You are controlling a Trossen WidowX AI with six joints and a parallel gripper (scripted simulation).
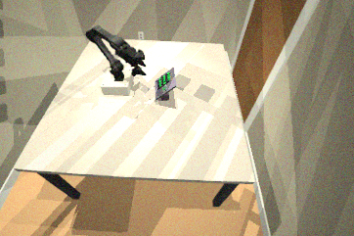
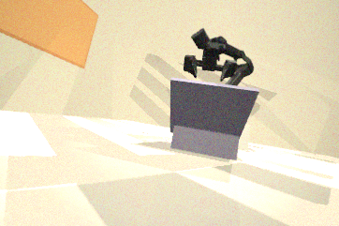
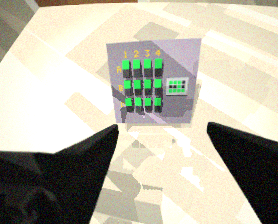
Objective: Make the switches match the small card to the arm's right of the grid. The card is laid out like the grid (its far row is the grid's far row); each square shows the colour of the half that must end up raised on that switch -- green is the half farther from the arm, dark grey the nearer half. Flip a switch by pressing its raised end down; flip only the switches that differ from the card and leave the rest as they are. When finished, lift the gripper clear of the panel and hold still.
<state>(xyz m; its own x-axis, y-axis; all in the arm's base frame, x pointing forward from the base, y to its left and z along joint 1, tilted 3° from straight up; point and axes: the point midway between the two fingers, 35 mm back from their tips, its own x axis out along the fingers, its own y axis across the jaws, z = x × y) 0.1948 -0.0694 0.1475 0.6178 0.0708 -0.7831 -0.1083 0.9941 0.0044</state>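
The tilted panel [image 1: 169,87] [image 2: 208,106] [image 3: 179,111] carries a switch grid of rows A to C and columns 1 to 4. In the wrist view every switch, such as the switch at A1 [image 3: 126,68], shows a green far half and a dark near half; which half is raised is hard to tell. The small card [image 3: 177,86] right of the grid shows mostly green squares, with some dark in its middle row; its exact pattern is too small to read surely. My gripper [image 1: 145,70] [image 2: 209,78] [image 3: 161,127] is open and empty, above and on the arm's side of the panel.
The panel stands on a support [image 2: 204,143] on the pale table [image 1: 147,148]. A white box [image 1: 115,89] sits under the arm's base in the top view. Light stripes and shadows cross the table top.
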